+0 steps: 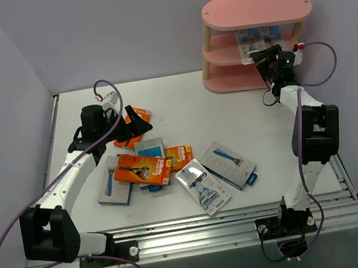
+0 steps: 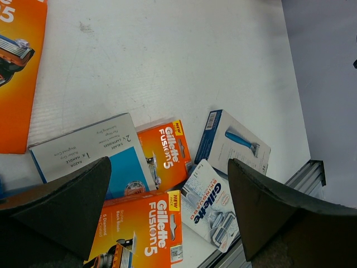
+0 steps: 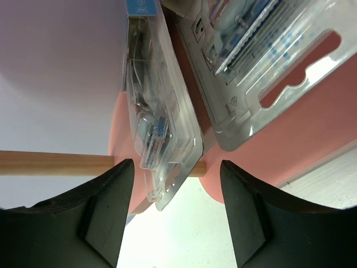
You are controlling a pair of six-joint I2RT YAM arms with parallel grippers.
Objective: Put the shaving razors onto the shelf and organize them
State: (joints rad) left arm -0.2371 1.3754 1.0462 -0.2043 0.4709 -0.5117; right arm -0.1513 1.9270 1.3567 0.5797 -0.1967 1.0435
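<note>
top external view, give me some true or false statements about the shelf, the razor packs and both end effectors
1. The pink shelf stands at the far right corner of the table. True.
2. The shelf's top board carries a razor pack. False: it is bare; the blister packs sit on the middle tier.
3. The left end effector is open above the pile of packs. True.
4. The right end effector is clamped on an orange box. False: it is open at the shelf's middle tier, by the blister packs.
5. Most packs lie on the table. True.
</note>
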